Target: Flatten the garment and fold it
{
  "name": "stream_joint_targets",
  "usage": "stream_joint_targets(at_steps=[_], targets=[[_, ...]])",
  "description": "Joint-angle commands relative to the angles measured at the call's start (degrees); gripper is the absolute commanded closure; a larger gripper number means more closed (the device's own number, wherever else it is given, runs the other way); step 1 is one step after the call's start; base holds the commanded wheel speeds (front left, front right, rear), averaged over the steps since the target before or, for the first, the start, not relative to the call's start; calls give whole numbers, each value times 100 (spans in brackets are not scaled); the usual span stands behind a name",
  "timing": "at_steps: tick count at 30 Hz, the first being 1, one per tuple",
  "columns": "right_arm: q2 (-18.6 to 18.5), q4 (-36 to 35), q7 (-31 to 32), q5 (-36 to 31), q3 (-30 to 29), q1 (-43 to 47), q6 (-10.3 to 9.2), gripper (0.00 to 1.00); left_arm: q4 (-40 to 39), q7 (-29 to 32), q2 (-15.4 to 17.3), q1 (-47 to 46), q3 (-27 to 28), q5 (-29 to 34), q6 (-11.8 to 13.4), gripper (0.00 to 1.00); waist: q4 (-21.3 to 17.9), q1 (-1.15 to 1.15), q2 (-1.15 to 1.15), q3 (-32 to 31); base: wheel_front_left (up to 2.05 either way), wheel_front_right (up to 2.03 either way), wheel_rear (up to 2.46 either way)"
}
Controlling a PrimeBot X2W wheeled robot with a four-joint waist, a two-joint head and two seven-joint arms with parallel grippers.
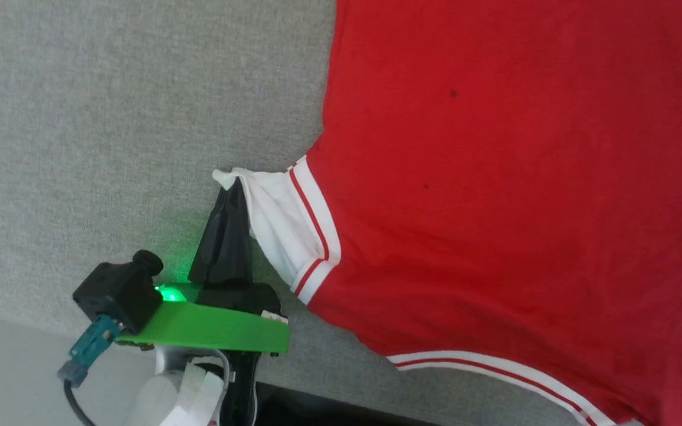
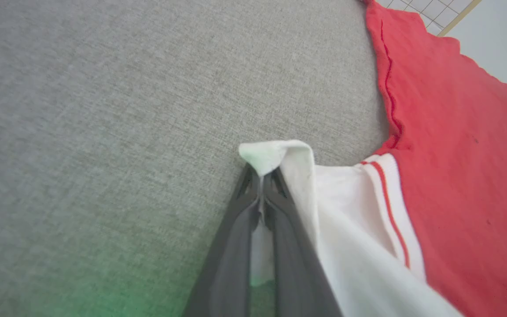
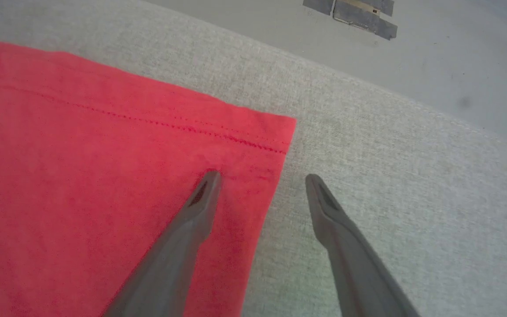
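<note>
The red garment (image 1: 495, 177) lies spread on the grey cloth surface, plain side up, its letters and numbers hidden. Its white sleeve (image 1: 276, 225) with red-and-white trim points left. My left gripper (image 1: 235, 188) is shut on the sleeve's outer edge; in the left wrist view the white cloth (image 2: 275, 156) folds over the closed fingertips (image 2: 260, 182). In the right wrist view my right gripper (image 3: 262, 180) stands open over a hemmed corner of the garment (image 3: 253, 141), one finger above the red cloth and the other above the grey surface.
The grey cloth surface (image 1: 110, 118) stretches left of the garment. Its near edge (image 1: 329, 396) runs along the bottom of the head view, with pale floor (image 1: 3, 367) beyond. In the right wrist view the surface ends at a floor with a dark plate (image 3: 350, 11).
</note>
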Motion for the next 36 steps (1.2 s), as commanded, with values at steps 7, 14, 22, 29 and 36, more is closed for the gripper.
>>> stream_joint_targets(at_steps=[7, 14, 22, 29, 36], targets=[[-129, 83, 567, 290, 450, -20, -8, 0, 28, 108, 33, 106, -11, 79, 162, 100, 126, -1, 0, 278, 0, 0, 0], [-236, -43, 827, 379, 339, 62, -8, 100, 132, 137, 32, 88, -17, 21, 159, 100, 59, -1, 0, 43, 0, 0, 0], [-157, -215, 87, 345, -83, 169, -8, 100, 400, 190, 168, -25, 48, -6, 96, 100, -189, -1, 0, -777, 0, 0, 0], [-188, -198, -315, 591, -264, 816, -8, 100, 703, 390, 336, -2, 122, -64, 100, 100, -703, -1, 0, -1793, 0, 0, 0], [-226, -574, -389, 1034, -238, 2282, -8, 100, 1004, 584, 443, 169, 168, -214, 96, 100, -1245, -1, 0, -2673, 0, 0, 0]])
